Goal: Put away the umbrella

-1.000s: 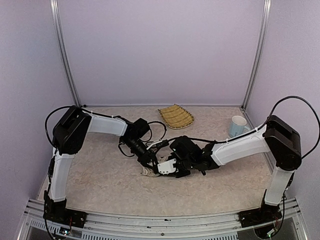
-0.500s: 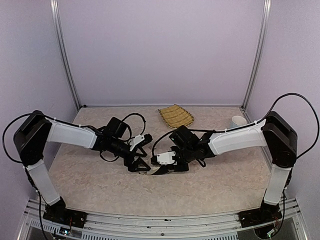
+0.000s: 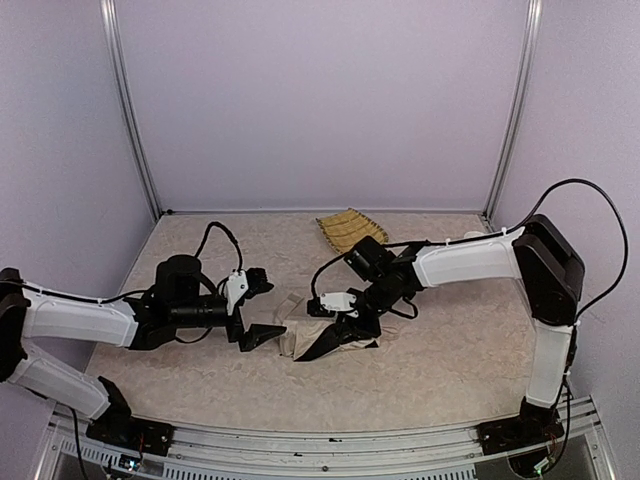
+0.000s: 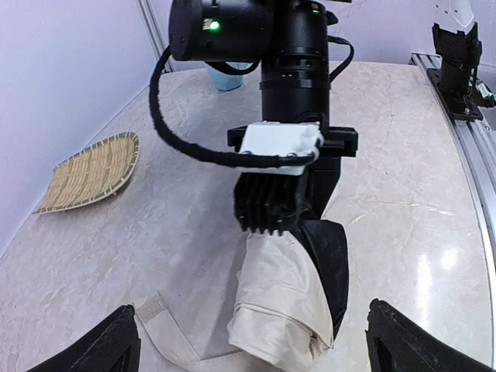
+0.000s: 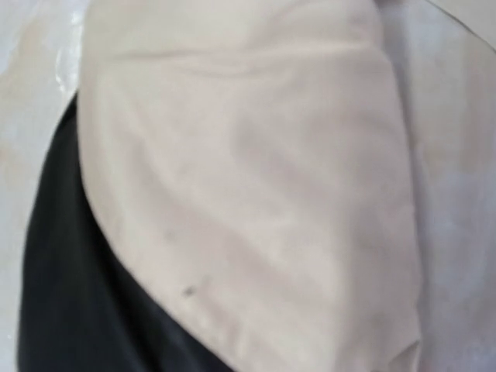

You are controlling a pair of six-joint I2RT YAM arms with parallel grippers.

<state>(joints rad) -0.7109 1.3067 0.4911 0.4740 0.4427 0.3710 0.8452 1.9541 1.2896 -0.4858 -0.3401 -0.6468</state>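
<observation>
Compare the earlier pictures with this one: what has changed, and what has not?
The left arm drew back to the left. The left fingers opened and came off the umbrella. The right fingers still grip it, nearly where they were. The basket has not moved.

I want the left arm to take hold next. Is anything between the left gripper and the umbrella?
Nothing visible. Only tabletop lies between the open left gripper and the umbrella. The right gripper clamps the umbrella from the far side, not in between.
</observation>
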